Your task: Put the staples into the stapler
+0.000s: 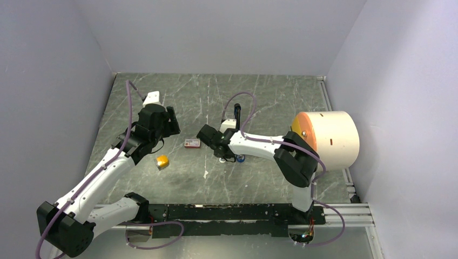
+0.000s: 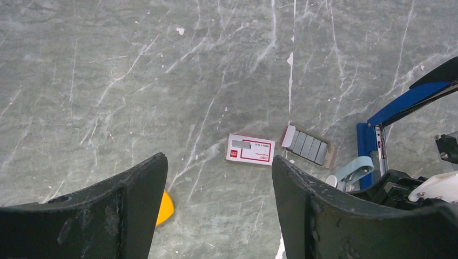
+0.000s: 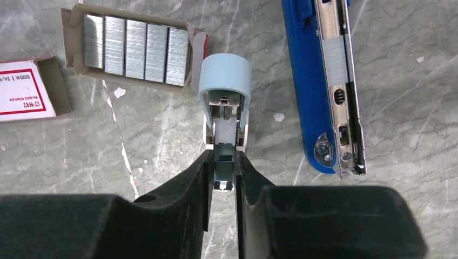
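The blue stapler (image 3: 313, 81) lies open on the table, its metal rail (image 3: 340, 97) facing up with a short grey ribbed strip in it. It also shows in the left wrist view (image 2: 399, 102). Several silvery staples strips (image 3: 135, 48) lie side by side in the cardboard tray, beside the red-and-white box (image 3: 21, 89). My right gripper (image 3: 222, 167) holds a short strip of staples at a small open light-blue and white stapler (image 3: 224, 81), between tray and blue stapler. My left gripper (image 2: 217, 162) is open and empty, above the table short of the box (image 2: 250, 149) and the tray (image 2: 308, 145).
A small orange-yellow block (image 1: 162, 161) lies on the table near my left arm and shows by the left finger (image 2: 164, 208). A large cream roll with an orange end (image 1: 329, 139) stands at the right. Grey walls close in the table on three sides.
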Motion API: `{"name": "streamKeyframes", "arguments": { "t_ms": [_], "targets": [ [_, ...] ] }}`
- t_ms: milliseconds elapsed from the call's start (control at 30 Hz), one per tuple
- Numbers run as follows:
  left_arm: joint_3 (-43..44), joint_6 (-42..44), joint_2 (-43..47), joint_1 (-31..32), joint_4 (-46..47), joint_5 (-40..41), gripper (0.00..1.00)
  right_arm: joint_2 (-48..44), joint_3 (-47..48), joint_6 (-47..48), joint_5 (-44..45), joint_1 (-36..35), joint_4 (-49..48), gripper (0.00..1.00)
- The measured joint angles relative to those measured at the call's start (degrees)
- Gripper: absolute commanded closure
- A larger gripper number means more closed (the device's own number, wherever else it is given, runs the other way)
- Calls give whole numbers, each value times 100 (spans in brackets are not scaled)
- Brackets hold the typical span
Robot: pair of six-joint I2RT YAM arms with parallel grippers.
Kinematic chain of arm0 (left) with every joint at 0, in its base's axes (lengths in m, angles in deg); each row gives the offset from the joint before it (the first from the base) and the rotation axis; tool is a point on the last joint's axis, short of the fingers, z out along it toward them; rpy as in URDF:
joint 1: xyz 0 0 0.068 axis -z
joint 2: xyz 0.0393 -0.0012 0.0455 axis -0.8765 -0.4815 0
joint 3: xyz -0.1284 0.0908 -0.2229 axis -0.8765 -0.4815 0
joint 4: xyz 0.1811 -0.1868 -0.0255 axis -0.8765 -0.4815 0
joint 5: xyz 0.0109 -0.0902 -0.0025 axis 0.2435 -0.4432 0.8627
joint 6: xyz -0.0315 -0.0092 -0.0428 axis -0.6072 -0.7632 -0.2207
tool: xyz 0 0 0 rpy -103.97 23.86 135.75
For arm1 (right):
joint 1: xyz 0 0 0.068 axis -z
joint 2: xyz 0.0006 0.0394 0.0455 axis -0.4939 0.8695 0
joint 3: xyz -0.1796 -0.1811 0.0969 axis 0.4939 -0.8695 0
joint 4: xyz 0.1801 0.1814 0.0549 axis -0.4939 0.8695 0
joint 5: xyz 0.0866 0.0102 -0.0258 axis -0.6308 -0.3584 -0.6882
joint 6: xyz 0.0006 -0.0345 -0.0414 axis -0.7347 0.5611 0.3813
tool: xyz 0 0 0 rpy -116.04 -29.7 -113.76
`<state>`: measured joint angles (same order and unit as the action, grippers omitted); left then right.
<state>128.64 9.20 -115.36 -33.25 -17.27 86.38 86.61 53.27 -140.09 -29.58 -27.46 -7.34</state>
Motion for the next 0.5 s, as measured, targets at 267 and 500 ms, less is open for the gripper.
{"name": "streamKeyframes", "arguments": {
  "t_ms": [267,500],
  "targets": [
    [0,0,0,0,0,-2,25,-42,-17,-111,140,2,-9,77],
    [0,0,0,0,0,0,25,-42,-17,-127,175,2,-24,77]
  ]
}}
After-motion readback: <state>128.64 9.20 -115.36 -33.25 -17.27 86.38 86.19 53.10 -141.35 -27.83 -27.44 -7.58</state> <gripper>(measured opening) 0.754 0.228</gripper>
